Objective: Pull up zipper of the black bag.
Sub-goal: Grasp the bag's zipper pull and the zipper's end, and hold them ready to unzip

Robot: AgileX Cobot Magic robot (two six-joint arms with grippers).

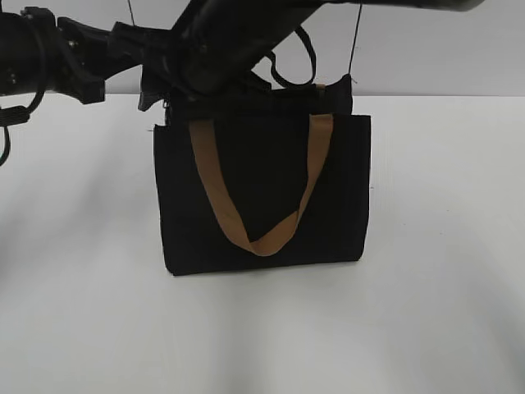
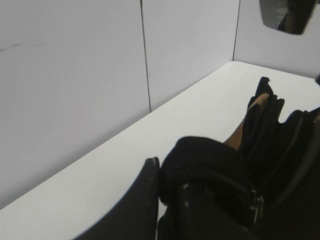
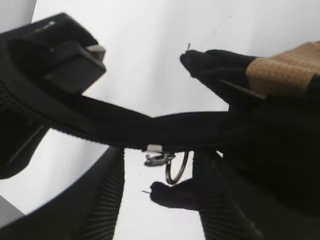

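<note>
The black bag (image 1: 262,197) stands upright on the white table, with a tan handle (image 1: 254,238) hanging down its front. My left gripper (image 2: 157,190) is shut on the bag's left top end, beside the zipper (image 2: 200,175); only one finger shows. In the right wrist view the zipper (image 3: 125,132) runs across, with its silver ring pull (image 3: 177,167) hanging below. My right gripper (image 3: 160,175) is open, its two ribbed fingers on either side of the ring pull without touching it. In the exterior view both arms crowd over the bag's top left corner (image 1: 168,103).
The white table (image 1: 426,312) spreads in front of and beside the bag. A pale wall (image 2: 75,75) with vertical seams stands just behind the table's back edge. A second tan handle (image 3: 280,70) lies by the bag's far end.
</note>
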